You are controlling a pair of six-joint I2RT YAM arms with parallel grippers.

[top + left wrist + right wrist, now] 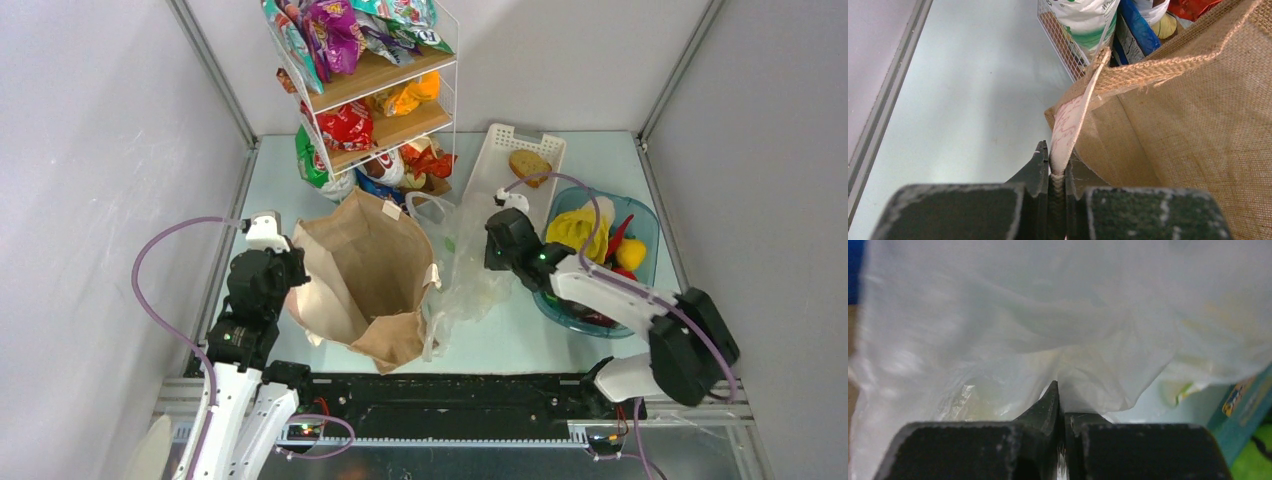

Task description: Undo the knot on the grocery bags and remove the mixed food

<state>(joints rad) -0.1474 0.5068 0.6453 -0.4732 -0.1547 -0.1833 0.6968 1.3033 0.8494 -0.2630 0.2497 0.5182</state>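
Observation:
A brown bag (365, 275) of coarse weave stands open in the middle of the table. My left gripper (297, 270) is at its left rim. The left wrist view shows this gripper (1058, 161) shut on the bag's pale-faced rim, beside the brown bag wall (1198, 130). The clear plastic bag (462, 262) lies crumpled just right of the brown bag. My right gripper (489, 250) is shut on its film (1048, 315), with the fingertips (1062, 399) pinching a fold. Yellow fruits (580, 232) and a red chili (618, 236) lie in the blue tub (645, 222).
A white wire rack (372, 95) with wooden shelves full of snack packets stands at the back, close behind both bags. A white slatted basket (497, 160) holding a bread slice (528, 163) sits back right, next to the tub. Grey walls close in both sides.

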